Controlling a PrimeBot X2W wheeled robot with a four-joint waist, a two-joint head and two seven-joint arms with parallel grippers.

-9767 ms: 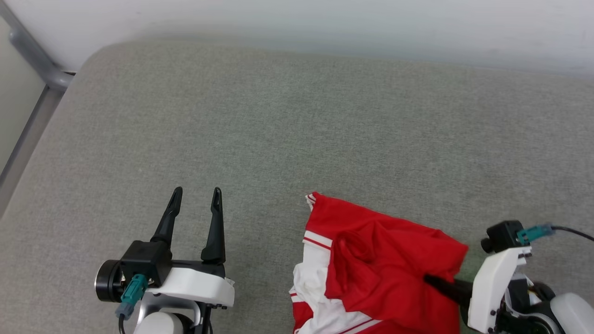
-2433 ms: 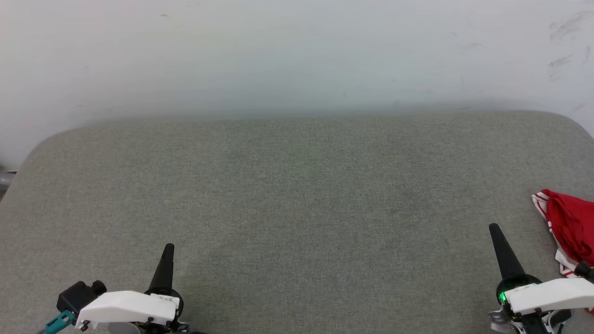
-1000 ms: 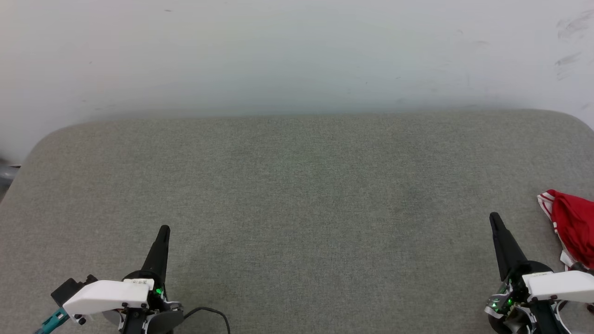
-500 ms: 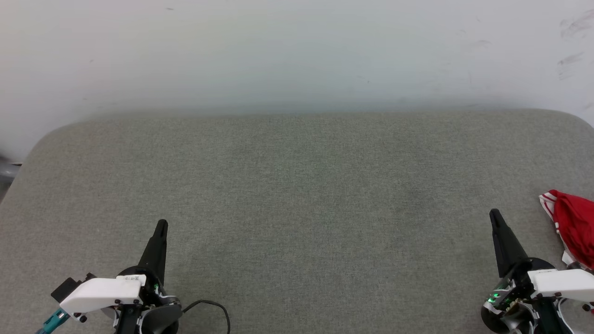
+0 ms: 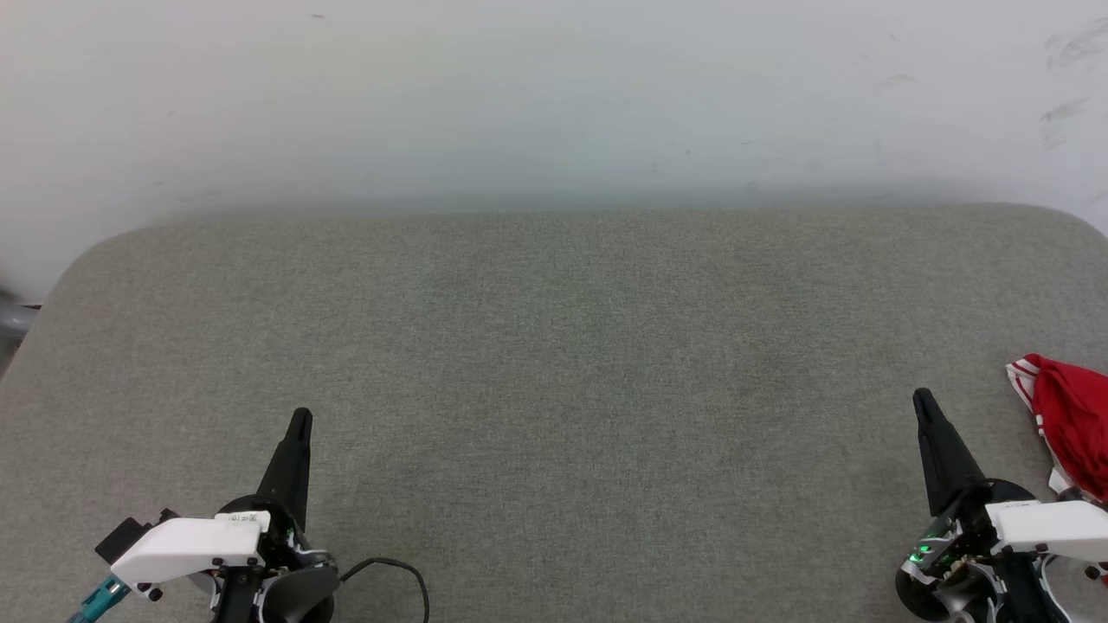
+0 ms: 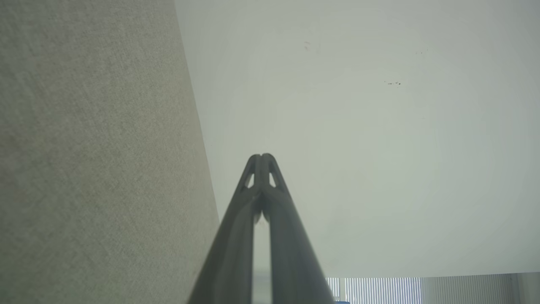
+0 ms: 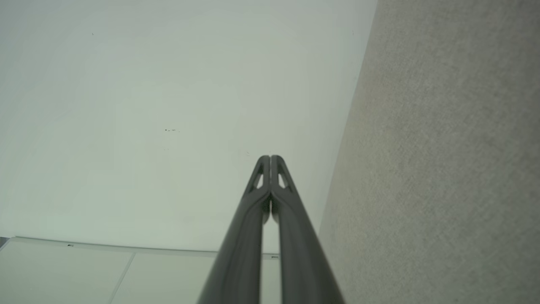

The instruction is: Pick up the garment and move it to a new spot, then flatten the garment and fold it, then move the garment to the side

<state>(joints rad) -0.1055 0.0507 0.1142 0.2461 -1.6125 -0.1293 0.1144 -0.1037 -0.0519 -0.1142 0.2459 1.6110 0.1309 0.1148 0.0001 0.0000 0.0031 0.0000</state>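
The red garment (image 5: 1072, 424) with white striped trim lies bunched at the far right edge of the grey cushion (image 5: 554, 363), partly cut off by the head view's border. My right gripper (image 5: 921, 400) stands just left of it, apart from the cloth, fingers pressed together and empty. At the lower left my left gripper (image 5: 300, 420) is likewise shut with nothing in it. In the wrist views, the left gripper (image 6: 261, 157) and the right gripper (image 7: 270, 158) each show two fingers closed tip to tip against the pale wall.
A pale wall (image 5: 554, 95) rises behind the cushion's far edge. A grey metal rail (image 5: 12, 322) shows past the cushion's left corner. A black cable (image 5: 394, 571) loops beside my left wrist. The wide middle of the cushion is bare fabric.
Over the last second both grippers barely moved in the head view and stayed shut. The garment has not moved. Much earlier the right gripper was at the garment and the left was open.
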